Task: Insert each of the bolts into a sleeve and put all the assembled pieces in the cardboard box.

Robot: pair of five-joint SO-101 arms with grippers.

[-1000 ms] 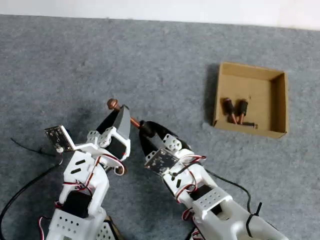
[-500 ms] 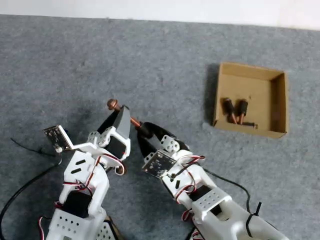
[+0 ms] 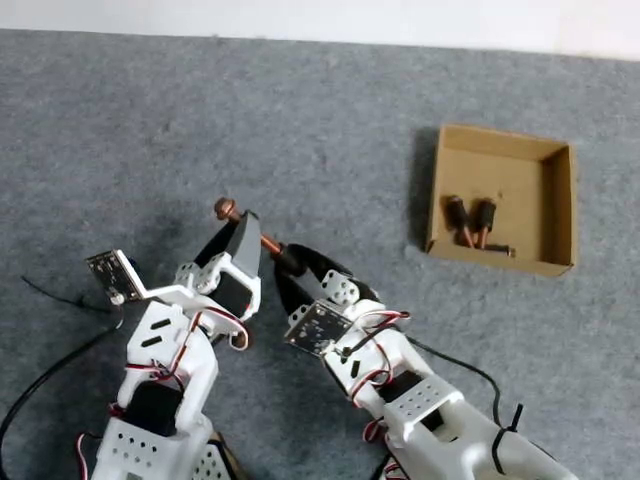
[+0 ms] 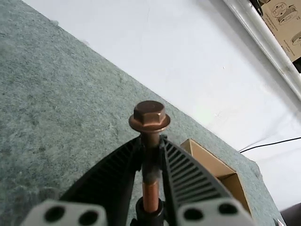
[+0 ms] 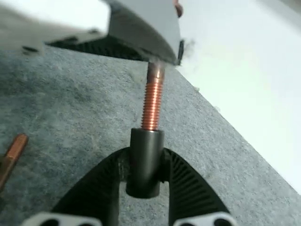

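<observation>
The step in hand is judged to be the insertion of a bolt into a sleeve. The bolt (image 4: 149,120) is held clear of the tabletop (image 3: 330,120) by the left tool (image 4: 150,143), which is closed on the shank just below the head. The sleeve (image 5: 146,141) is clamped in the right tool (image 5: 144,165), whose fingers are closed around its lower part. In the right wrist view the threaded tip is seen at the sleeve's mouth and appears just entered. Most of the thread is exposed between the sleeve and the left tool.

For the next move, the sleeve would need to be pushed further along the bolt, with the 2 axes kept in line so that the tip is not jammed against the rim. After that, 1 tool would have to be released so that the piece can be carried to the box (image 3: 500,170), which lies well apart on the right arm's side.

The bolt is copper-coloured, with a flanged hexagonal head, a smooth stretch under it and thread toward the tip. The sleeve is a short, matt black cylinder. In the box, 2 assembled pieces (image 3: 470,214) are laid side by side, and a thin dark item (image 3: 497,249) near its wall is perhaps another part. A second bolt (image 5: 10,160) is seen lying on the tabletop.
</observation>
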